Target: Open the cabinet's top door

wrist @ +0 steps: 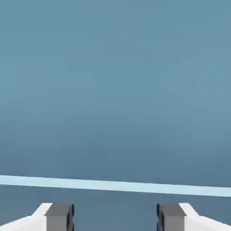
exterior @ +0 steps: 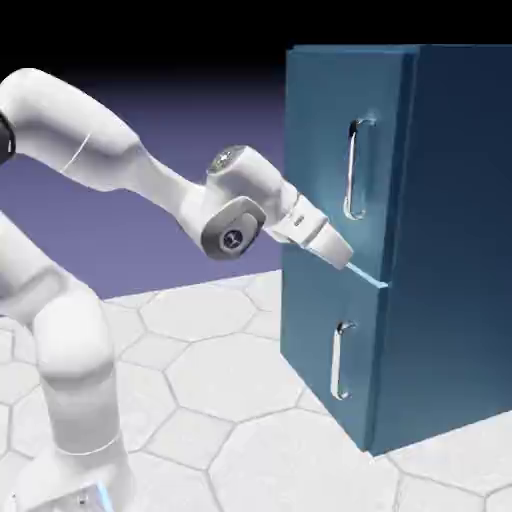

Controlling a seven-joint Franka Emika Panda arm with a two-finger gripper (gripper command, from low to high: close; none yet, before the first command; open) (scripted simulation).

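The dark teal-blue cabinet stands at the right of the exterior view. Its top door is shut flat, and its long silver handle runs vertically near the door's right edge. My gripper points at the cabinet front right at the pale seam between the two doors, below the handle and apart from it. In the hand view the blue panel fills the picture, with the seam across it. My gripper is open, and nothing lies between its grey fingertips.
The lower door carries a shorter silver handle. The cabinet rests on a white hexagon-tiled floor. The white arm reaches over from the left.
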